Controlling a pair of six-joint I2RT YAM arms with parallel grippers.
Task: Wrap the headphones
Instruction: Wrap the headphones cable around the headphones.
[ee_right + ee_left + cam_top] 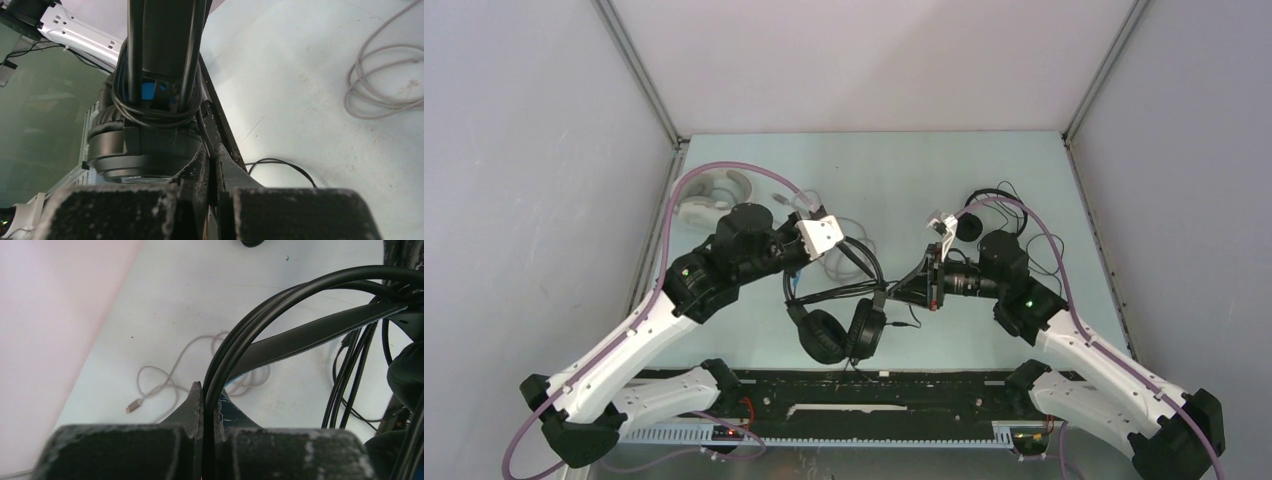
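Left gripper (209,407): clenched, two thin black headband bars nipped between the fingers and arcing up and off to its right. Just past the tips the headband (310,335) strap of the black headphones (839,328) crosses at a slant, with blue showing at its near end. Strands of black cord hang off the band further right. On the table (150,300) below and ahead-left lies a loose grey cable (165,380), plug end toward the wall.

Right gripper (214,159): clenched too. One strand of the same cord runs down into the seam between the fingers and looks pinched. Directly above the tips is an ear cup (140,150). The band rises from it with several cord turns wound round it. Grey cable is off to its right on the table, and a black cable loop (280,164) lies close by the tips.

From above: both grippers meet at the black pair mid-table, cups toward the arm bases. White headphones (714,195) sit behind the left arm by the wall, small black headphones (984,215) behind the right wrist.
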